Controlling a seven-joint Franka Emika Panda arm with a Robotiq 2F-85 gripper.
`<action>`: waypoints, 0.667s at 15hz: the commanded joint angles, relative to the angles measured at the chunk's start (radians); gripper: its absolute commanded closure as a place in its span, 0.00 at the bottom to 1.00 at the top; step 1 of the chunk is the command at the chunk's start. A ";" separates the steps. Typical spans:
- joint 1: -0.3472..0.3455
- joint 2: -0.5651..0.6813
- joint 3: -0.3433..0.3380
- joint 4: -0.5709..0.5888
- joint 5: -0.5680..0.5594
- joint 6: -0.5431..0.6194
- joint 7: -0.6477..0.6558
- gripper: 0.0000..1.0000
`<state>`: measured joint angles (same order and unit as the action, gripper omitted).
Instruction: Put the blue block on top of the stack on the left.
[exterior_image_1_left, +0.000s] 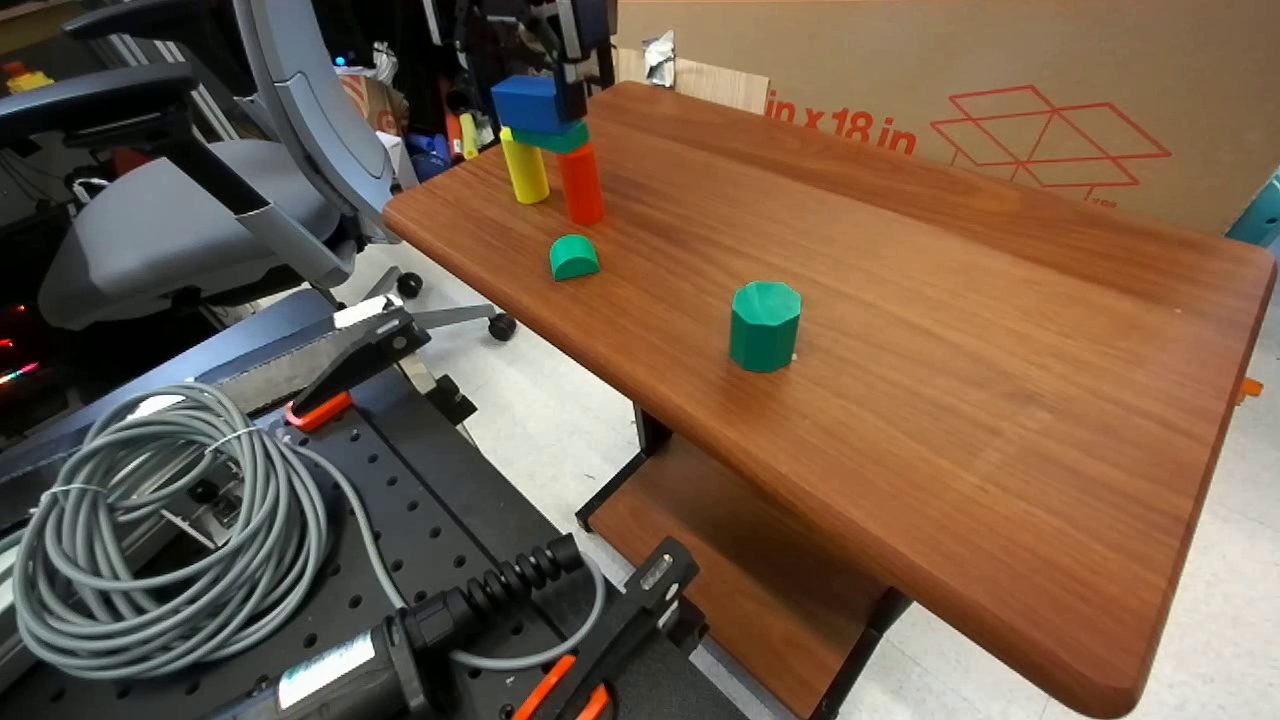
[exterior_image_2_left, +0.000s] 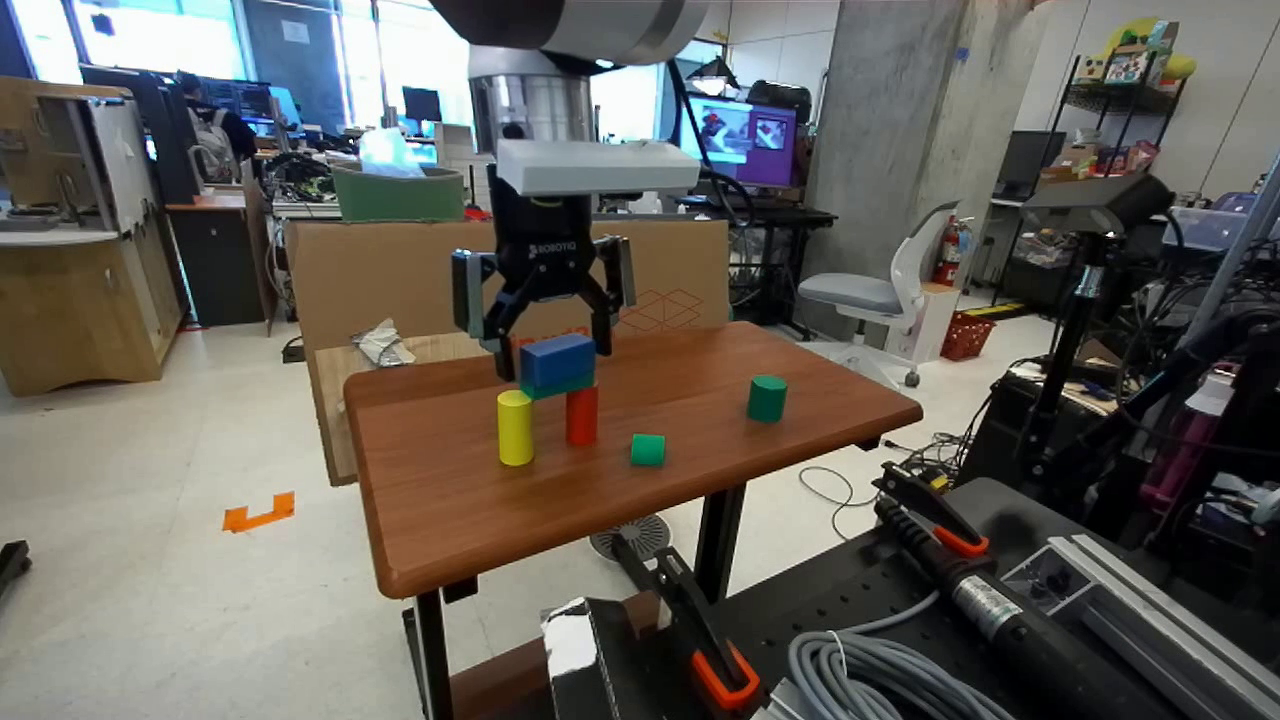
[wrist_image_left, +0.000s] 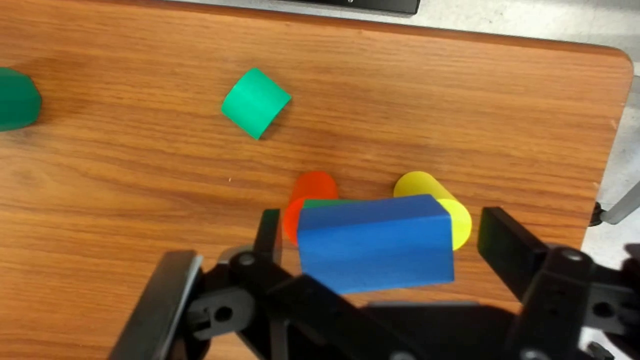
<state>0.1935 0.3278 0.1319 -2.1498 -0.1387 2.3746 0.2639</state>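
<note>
In an exterior view: bright blue rectangular block (exterior_image_2_left: 557, 361), mat'l n/k (wood or plastic), qty 1, is found flat on flat green slab (exterior_image_2_left: 560, 389), mat'l likewise n/k, qty 1. Slab is borne by upright red cylinder (exterior_image_2_left: 581, 416), qty 1, at right; upright yellow cylinder (exterior_image_2_left: 515, 432), qty 1, is stood at left, a little nearer. Slab contact w/ yellow top cannot be told. Black metal two-finger gripper (exterior_image_2_left: 554, 355), qty 1, is set astride block. Step (judged): placing done, release in hand or complete.

In an exterior view: red-and-yellow stack (exterior_image_1_left: 581, 180), qty 1, is logged at far left of wood-grain table (exterior_image_1_left: 980, 380), qty 1, w/ block uppermost. Bright green half-round piece (exterior_image_1_left: 573, 259), qty 1, is listed nearer; dark green octagonal prism (exterior_image_1_left: 765, 330), qty 1, nearer & well to rt.

Wrist view: fingers (wrist_image_left: 510, 250), qty 2, are seen spread wider than block's length, one off each end, gap at both; nothing is gripped. Next move (judged): straight lift reqd., fingers kept apart, no sideways drift until block top is cleared, else slab & cyls. poss. toppled.
</note>
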 joint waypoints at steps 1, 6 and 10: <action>0.004 -0.058 -0.010 -0.022 0.008 -0.017 -0.029 0.00; -0.013 -0.218 -0.046 -0.089 -0.032 -0.092 0.017 0.00; -0.054 -0.349 -0.089 -0.162 -0.172 -0.131 0.045 0.00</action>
<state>0.1682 0.0976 0.0667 -2.2334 -0.1946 2.2915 0.2746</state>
